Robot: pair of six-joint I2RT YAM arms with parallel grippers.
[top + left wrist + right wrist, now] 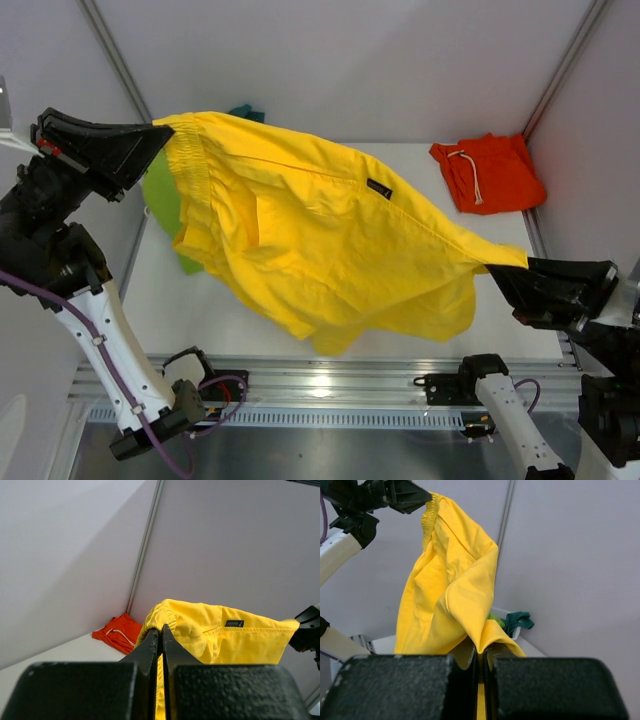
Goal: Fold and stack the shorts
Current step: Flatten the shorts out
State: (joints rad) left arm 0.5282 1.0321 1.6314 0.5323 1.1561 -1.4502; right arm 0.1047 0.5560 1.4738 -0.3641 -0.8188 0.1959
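The yellow shorts [320, 240] hang stretched in the air between both grippers, small dark label [379, 188] facing up. My left gripper [152, 135] is shut on the elastic waistband at the far left; it shows in the left wrist view [162, 629] with the yellow cloth [235, 640] beyond. My right gripper [497, 270] is shut on a corner at the right; in the right wrist view [481, 652] the cloth [450, 590] rises from its jaws. Orange shorts [488, 172] with a white drawstring lie folded at the far right. Lime-green shorts [163, 200] and teal shorts [246, 112] peek out behind the yellow pair.
A white basket [517, 627] holds the teal and green cloth at the far left, mostly hidden in the top view. Grey enclosure walls stand on three sides. A metal rail [330, 385] runs along the table's near edge.
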